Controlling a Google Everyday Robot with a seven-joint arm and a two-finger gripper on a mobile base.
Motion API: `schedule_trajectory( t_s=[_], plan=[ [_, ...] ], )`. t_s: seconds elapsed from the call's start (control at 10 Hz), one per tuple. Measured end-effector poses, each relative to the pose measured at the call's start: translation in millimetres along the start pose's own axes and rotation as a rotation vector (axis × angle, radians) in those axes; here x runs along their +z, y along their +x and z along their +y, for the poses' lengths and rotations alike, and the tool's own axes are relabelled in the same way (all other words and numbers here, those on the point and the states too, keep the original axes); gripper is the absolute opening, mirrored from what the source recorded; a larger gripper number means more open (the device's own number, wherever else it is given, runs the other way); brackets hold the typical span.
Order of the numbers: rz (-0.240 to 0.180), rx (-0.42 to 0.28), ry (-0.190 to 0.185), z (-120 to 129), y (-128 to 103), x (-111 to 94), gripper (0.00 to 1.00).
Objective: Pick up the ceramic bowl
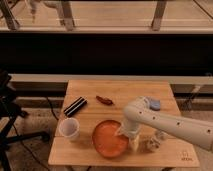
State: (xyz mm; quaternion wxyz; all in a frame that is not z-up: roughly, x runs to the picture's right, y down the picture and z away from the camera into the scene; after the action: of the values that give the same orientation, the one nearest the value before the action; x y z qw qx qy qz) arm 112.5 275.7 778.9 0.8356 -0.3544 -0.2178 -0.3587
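The ceramic bowl (108, 138), wide, shallow and glossy orange, sits on the wooden table (120, 95) near its front edge. My white arm reaches in from the right and bends down to the bowl's right rim. My gripper (128, 134) is at that rim, over the bowl's right side. A small white cup (69, 128) stands to the left of the bowl.
A black rectangular object (75, 106) lies at the table's left. A small red-brown item (104, 100) lies behind the bowl. A blue-white object (153, 104) is behind my arm. A small pale object (154, 144) sits at front right. A black stand (7, 107) is left of the table.
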Motion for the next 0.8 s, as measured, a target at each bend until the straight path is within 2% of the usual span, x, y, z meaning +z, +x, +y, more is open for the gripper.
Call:
schedule_trajectory(
  t_s=[0.1,0.3,0.4,0.5,0.8],
  plan=[
    [-0.003,-0.001,-0.001,-0.3,-0.9,1.2,0.64],
    [-0.010,0.008,-0.001,2.4,-0.1,3.8,0.77],
    [-0.010,0.009,0.000,2.9,0.2,4.3,0.78],
    [-0.011,0.014,0.004,4.1,1.0,5.0,0.74],
    [-0.016,0.021,0.016,3.2,1.6,6.8,0.44]
  ],
)
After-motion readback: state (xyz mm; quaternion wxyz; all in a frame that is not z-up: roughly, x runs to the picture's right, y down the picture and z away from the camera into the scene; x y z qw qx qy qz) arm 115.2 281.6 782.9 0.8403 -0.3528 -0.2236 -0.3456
